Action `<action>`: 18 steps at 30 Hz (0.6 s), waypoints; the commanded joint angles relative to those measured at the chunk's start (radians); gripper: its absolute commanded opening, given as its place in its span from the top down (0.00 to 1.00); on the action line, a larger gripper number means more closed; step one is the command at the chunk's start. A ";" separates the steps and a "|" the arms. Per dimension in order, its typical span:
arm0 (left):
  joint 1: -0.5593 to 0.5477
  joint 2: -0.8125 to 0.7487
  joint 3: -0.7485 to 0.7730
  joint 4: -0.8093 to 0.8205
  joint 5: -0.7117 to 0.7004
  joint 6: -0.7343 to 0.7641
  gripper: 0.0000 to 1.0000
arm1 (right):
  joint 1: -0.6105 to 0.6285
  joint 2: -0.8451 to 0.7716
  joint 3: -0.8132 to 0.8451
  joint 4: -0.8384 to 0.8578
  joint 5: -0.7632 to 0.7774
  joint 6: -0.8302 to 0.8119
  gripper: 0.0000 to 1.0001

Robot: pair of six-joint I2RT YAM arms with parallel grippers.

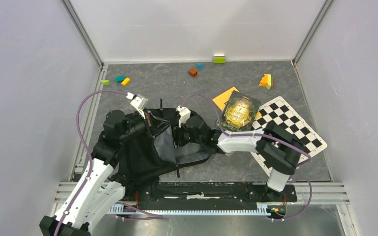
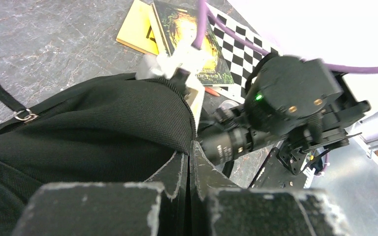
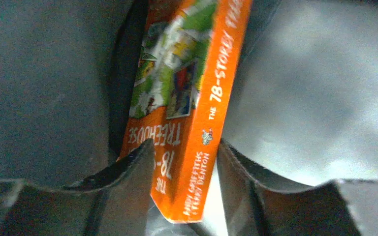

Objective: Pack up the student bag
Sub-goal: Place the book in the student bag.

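One large soft black fabric backpack [image 1: 142, 152] lies limp, lower centre-left in the top view. Its rim seems the best hold, and the closed left gripper [image 2: 191, 167] pinches it. The right gripper [image 3: 184, 147] has half-parted jaws around an orange paperback book [image 3: 192, 73]; whether they grip it I cannot tell.

Black-and-white checkered board [image 1: 295, 129] flat at 3 o'clock on grey marbled counter [image 1: 167, 86]. Dark green-gold book [image 1: 239, 114] overlaps its 10 o'clock corner and yellow-orange book [image 1: 225, 97]. Small coloured blocks [image 1: 192, 72] scattered 10 to 1 o'clock.
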 commanded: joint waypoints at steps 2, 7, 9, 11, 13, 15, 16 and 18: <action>-0.003 -0.018 0.012 0.049 -0.025 -0.014 0.98 | -0.021 -0.178 -0.019 -0.026 0.068 -0.137 0.30; -0.002 -0.031 0.017 0.015 -0.104 0.002 0.98 | -0.036 -0.346 -0.062 -0.140 0.043 -0.227 0.09; -0.003 -0.036 0.016 0.016 -0.108 0.001 0.98 | -0.054 -0.408 -0.077 -0.200 0.043 -0.247 0.02; -0.002 -0.037 0.015 0.018 -0.112 0.001 0.98 | -0.082 -0.470 -0.088 -0.272 0.064 -0.266 0.02; -0.002 -0.034 0.015 0.014 -0.116 0.003 0.98 | -0.111 -0.546 -0.109 -0.354 0.129 -0.279 0.02; -0.001 -0.032 0.018 0.010 -0.116 0.004 0.98 | -0.153 -0.636 -0.139 -0.413 0.182 -0.301 0.02; -0.002 -0.029 0.021 0.010 -0.116 0.006 0.98 | -0.177 -0.680 -0.157 -0.453 0.208 -0.310 0.02; -0.003 -0.029 0.021 0.010 -0.118 0.006 0.98 | -0.252 -0.744 -0.190 -0.517 0.222 -0.329 0.02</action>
